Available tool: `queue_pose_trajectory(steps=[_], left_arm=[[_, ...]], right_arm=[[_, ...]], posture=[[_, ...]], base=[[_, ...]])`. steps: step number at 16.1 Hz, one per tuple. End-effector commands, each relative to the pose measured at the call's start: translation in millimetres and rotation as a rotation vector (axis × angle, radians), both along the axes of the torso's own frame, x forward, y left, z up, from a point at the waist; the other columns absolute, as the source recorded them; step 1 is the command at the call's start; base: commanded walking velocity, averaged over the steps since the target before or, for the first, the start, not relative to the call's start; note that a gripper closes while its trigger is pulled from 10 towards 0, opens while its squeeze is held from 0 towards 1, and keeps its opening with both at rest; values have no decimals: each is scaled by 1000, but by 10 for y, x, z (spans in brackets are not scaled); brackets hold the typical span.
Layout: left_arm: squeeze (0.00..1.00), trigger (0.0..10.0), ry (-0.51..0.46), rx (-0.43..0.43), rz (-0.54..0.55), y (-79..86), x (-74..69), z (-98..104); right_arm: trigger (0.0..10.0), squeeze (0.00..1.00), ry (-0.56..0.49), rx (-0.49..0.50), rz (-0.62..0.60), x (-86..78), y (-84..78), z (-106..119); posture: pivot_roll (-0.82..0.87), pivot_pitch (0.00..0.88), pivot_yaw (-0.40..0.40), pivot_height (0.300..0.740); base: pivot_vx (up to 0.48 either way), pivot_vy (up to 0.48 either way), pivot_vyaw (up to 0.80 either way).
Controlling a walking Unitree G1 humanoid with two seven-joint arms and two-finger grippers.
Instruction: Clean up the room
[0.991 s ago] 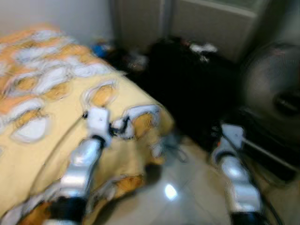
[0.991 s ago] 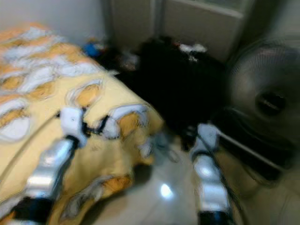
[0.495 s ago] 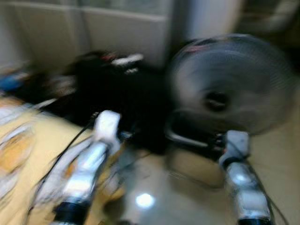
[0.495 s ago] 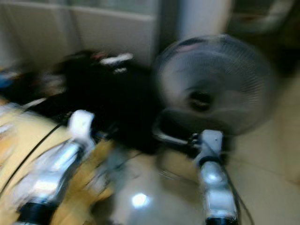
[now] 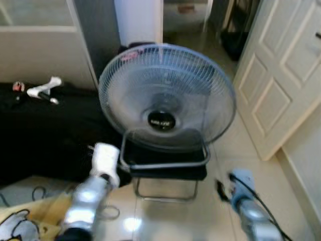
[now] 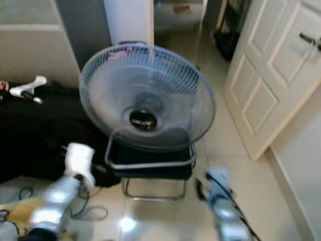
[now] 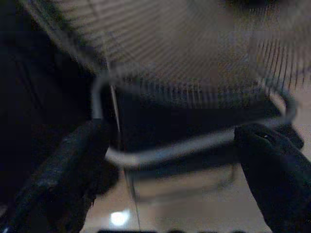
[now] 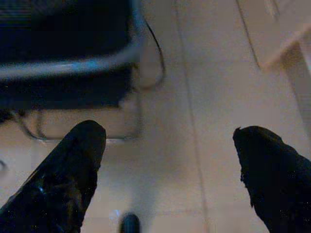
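A grey floor fan (image 5: 167, 98) on a metal-framed black base (image 5: 165, 165) stands straight ahead on the tiled floor. To its left lies a black heap (image 5: 45, 133) with a white item (image 5: 44, 89) on top. My left arm (image 5: 95, 186) reaches toward the base's left corner. In the left wrist view my left gripper (image 7: 170, 179) is open, its fingers (image 7: 73, 170) wide apart before the fan's frame. My right arm (image 5: 248, 201) hangs over bare tiles right of the fan. My right gripper (image 8: 167, 179) is open and empty above the floor.
A white panelled door (image 5: 281, 75) stands at the right, and a doorway (image 5: 188, 20) opens behind the fan. A corner of yellow bedding (image 5: 25, 221) and loose cables (image 5: 108, 213) lie at the lower left. A pale wall panel (image 5: 40, 55) backs the black heap.
The whole view has swung right, from the yellow bed past the black heap to the fan and door. Both arms stay held out in front.
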State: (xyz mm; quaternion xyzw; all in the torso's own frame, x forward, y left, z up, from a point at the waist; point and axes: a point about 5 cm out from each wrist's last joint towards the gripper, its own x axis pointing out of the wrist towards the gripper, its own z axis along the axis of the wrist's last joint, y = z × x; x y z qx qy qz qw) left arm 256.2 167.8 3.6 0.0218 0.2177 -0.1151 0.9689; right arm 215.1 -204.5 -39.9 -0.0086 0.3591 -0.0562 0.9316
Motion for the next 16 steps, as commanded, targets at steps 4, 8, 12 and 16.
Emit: queue_pose_trajectory(steps=[4,8,12,16], left_arm=[[118,10000,371,144,23,197,-440,-628],[122,10000,542,158,-16,82,-828,-901],[133,10000,629,167,-53,52,-1082,-1019],[133,10000,629,167,-53,52,-1082,-1019]], right_arm=[[10000,0,233,-11,67,-152,139,-322],[10000,0,403,85,-56,-544,257,-557],[10000,0,552,41,32,-1019,346,-734],[10000,0,552,41,32,-1019,346,-734]], posture=[[86,0,-8,740],[91,0,11,740],[82,0,20,740],[82,0,20,740]], base=[[0,0,0],[0,0,0],[0,0,0],[0,0,0]])
